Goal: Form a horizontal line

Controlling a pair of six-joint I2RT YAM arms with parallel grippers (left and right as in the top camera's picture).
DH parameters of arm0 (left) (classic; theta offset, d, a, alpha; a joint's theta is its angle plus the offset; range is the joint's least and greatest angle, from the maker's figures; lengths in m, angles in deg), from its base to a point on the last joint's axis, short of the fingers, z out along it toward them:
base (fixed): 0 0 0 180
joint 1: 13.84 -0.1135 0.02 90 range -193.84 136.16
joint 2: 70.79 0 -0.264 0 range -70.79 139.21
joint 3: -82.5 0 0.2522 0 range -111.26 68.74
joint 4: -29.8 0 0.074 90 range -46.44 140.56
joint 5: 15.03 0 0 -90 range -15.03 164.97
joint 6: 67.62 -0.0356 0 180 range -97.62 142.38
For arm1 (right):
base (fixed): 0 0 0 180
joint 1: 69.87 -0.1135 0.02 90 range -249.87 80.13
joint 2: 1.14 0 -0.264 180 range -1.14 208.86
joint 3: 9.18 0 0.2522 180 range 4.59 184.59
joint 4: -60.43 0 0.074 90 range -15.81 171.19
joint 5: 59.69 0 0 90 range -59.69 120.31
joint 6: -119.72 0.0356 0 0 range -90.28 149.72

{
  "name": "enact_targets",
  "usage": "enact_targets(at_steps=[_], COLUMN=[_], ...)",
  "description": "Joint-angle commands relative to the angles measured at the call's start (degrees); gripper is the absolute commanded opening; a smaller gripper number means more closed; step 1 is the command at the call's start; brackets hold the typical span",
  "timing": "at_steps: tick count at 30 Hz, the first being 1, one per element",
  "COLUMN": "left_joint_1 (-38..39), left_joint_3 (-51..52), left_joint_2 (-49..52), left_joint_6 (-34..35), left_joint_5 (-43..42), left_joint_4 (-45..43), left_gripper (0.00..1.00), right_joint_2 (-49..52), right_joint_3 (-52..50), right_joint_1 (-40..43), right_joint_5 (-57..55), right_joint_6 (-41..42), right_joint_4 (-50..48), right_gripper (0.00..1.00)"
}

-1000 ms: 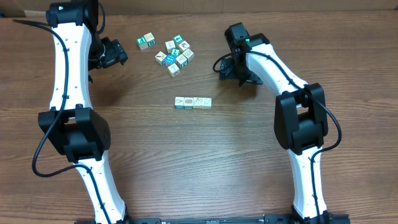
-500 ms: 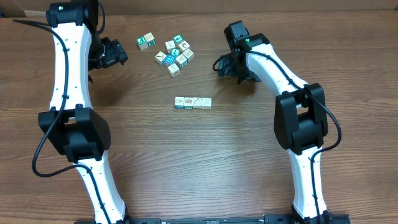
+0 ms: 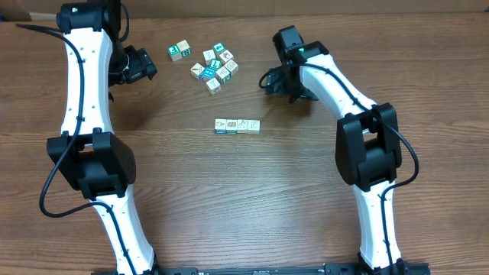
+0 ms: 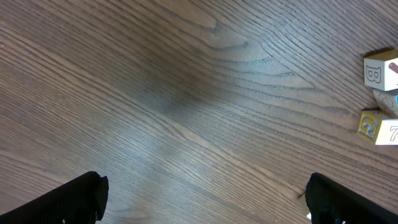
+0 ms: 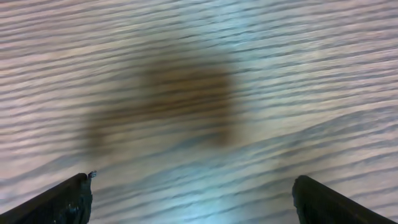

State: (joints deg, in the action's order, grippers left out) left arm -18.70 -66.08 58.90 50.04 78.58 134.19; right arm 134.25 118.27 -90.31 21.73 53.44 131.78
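right gripper [image 5: 193, 182] spread wide | blurred wood table [image 5: 199, 74] below

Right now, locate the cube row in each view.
Overhead: row at centre, below the cube bunch.
Left wrist: not in it; two loose cubes at the right edge.
Right wrist: not in it; blurred wood only.
Shared landmark: the wood-grain table.

wood-grain table [image 3: 252, 191], loose bunch of picture cubes [image 3: 216, 67] — one lone cube [image 3: 179, 51] set apart beside it
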Motion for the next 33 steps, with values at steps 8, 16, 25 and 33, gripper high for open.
enact_targets(at_steps=[8,16,25,33], left_joint_1=[0.37,0.37,0.37,0.37], left_joint_3=[-0.22,-0.22,-0.22,-0.22], left_joint_2=[-0.04,-0.04,-0.04,-0.04], left_joint_6=[0.22,0.20,0.20,0.20], left_joint_5=[-0.09,-0.09,-0.09,-0.09], left_joint_4=[-0.07,-0.07,-0.07,-0.07], left_gripper=[0.99,1.00,1.00,0.99], right_joint_2=[-25.53,-39.36,-55.25,-74.18], right_joint_3=[-0.09,-0.09,-6.82,-31.15], right_joint_1=[-11.28,-12.20,-9.62,-2.71], right_joint_5=[-0.42,-1.03,-1.09,5.38], right_joint_6=[-0.20,-1.66,-6.82,-7.96], right_joint_4=[-0.85,-0.87,-2.97,-22.12], right_gripper=[1.00,1.00,1.00,1.00])
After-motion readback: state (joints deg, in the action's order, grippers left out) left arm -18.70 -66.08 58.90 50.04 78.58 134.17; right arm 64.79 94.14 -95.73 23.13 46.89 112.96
